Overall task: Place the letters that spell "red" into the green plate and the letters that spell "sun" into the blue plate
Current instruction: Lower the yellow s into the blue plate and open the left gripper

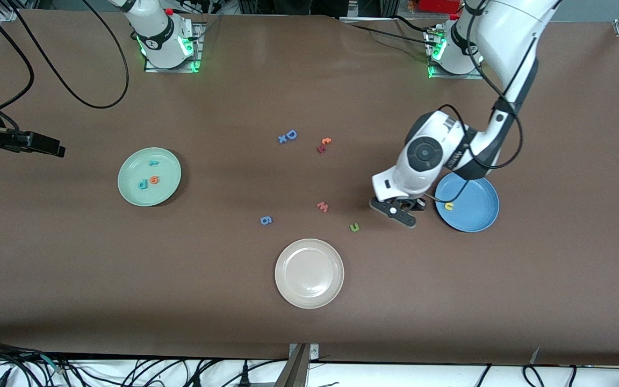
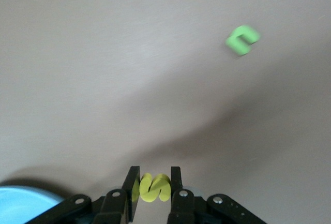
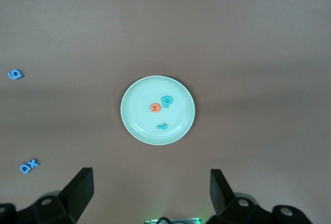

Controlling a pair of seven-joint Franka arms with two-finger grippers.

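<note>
Beige plate (image 1: 309, 273) nearest camera. Left pincer (image 2: 151, 187) grasps yellow "s" (image 2: 154, 188) over tabletop (image 1: 127, 279), just beside blue plate (image 1: 476, 215); plate lies toward left arm's end. Right pincer (image 3: 150, 190) released, waiting above green plate (image 3: 135, 120).

The brown table (image 1: 73, 279) carries green plate (image 1: 149, 177), blue plate (image 1: 470, 207), beige plate (image 1: 309, 273) and, seemingly, foam letters.

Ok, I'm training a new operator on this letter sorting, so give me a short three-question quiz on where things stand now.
1. True or false: the green plate already holds the teal r, orange e and teal d.
2. What is the left end effector shut on? A) the yellow s B) the red w C) nothing
3. Which "sun" letter lies on the bare table?

Key: 1 true. 2 A. 3 the green n; the yellow u is in the blue plate.
</note>
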